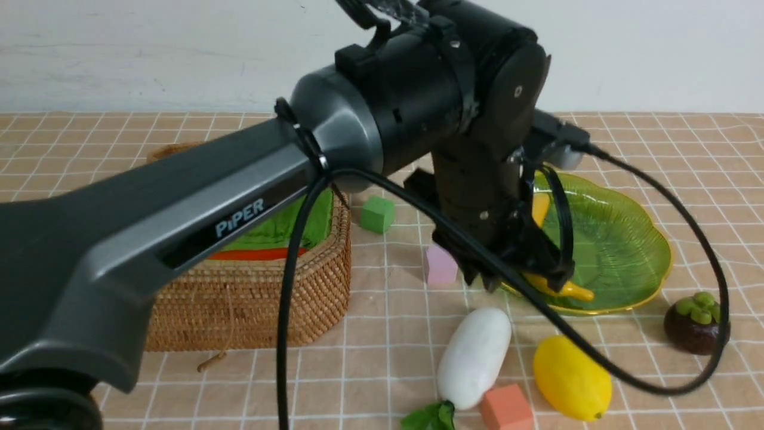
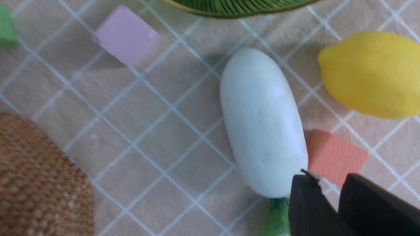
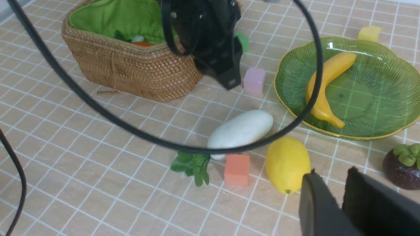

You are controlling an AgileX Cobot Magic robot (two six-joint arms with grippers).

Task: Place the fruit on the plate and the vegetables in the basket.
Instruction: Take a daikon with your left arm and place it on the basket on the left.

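A yellow banana [image 3: 328, 85] lies in the green glass plate [image 3: 387, 55]. The white radish [image 1: 474, 358] with green leaves, the lemon [image 1: 572, 377] and the mangosteen [image 1: 695, 322] lie on the cloth in front of the plate. An orange pepper [image 3: 142, 43] sits inside the wicker basket [image 1: 250, 298]. My left gripper [image 1: 484, 280] hangs over the plate's left edge, above the radish [image 2: 262, 124]; its jaws stand almost together with nothing between them. My right gripper [image 3: 333, 177], also nearly closed and empty, hovers on the near side of the lemon [image 3: 288, 164] and mangosteen [image 3: 402, 167].
Foam cubes are scattered on the checked cloth: green [image 1: 377, 214] beside the basket, pink [image 1: 440, 266] left of the plate, orange [image 1: 506, 407] between radish and lemon, yellow [image 3: 369, 32] behind the plate. The left arm's black cable [image 1: 597, 358] loops over the lemon.
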